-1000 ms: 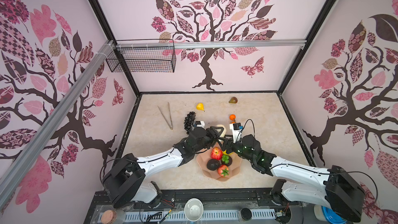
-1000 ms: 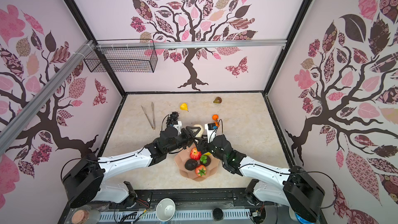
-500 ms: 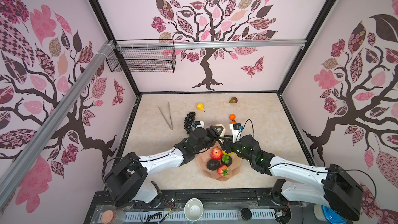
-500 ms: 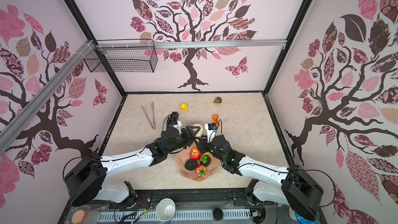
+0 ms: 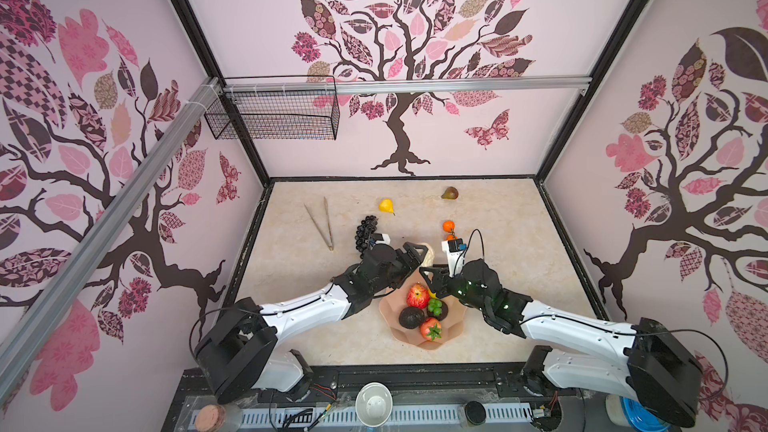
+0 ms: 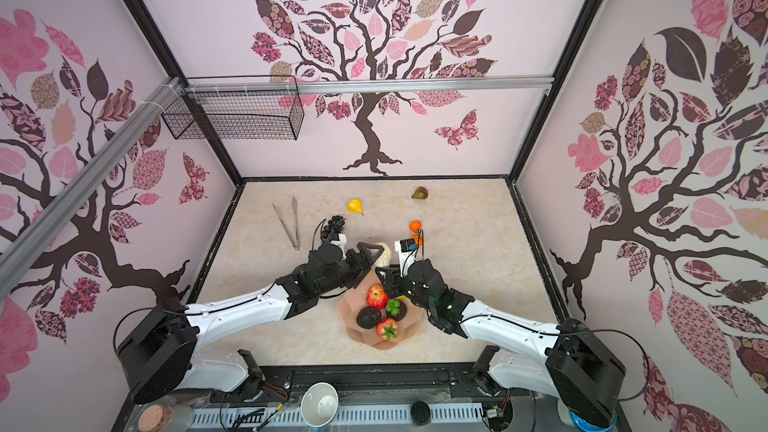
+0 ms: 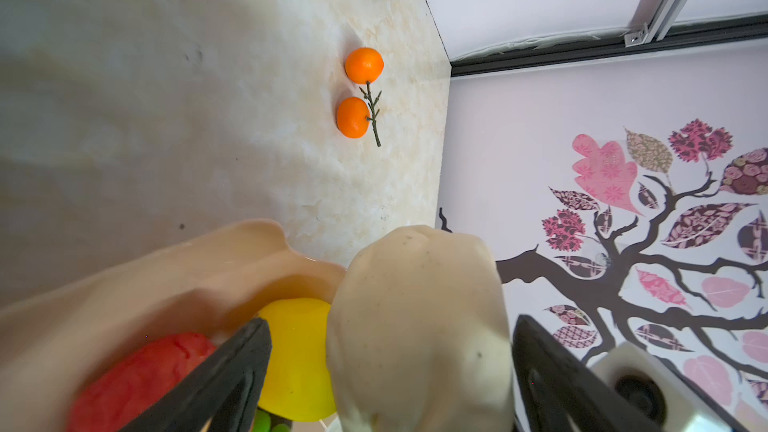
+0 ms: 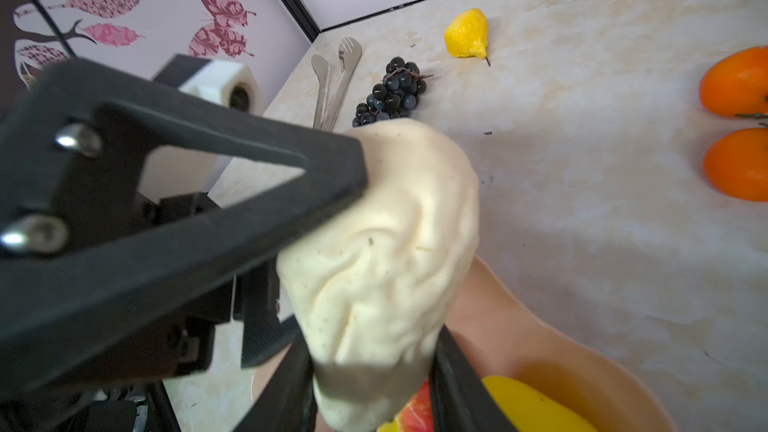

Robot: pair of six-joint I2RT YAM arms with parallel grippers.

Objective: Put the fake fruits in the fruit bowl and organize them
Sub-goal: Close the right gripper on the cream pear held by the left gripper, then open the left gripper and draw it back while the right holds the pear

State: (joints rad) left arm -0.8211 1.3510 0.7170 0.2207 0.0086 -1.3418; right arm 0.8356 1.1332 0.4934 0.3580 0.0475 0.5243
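One dimpled cream pear (image 8: pixel 382 251) — right tool (image 8: pixel 374 367) clamped on it, left tool (image 7: pixel 390 326) apart.

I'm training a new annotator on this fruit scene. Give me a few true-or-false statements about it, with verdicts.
1. The right pincer grips the cream pear. True.
2. The left pincer is clamped on the cream pear. False: its jaws stand open on either side of it.
3. The grapes lie in the bowl. False: they lie on the table, near the tongs.
4. Two oranges lie on the table. True.
5. The apple is in the bowl. True.
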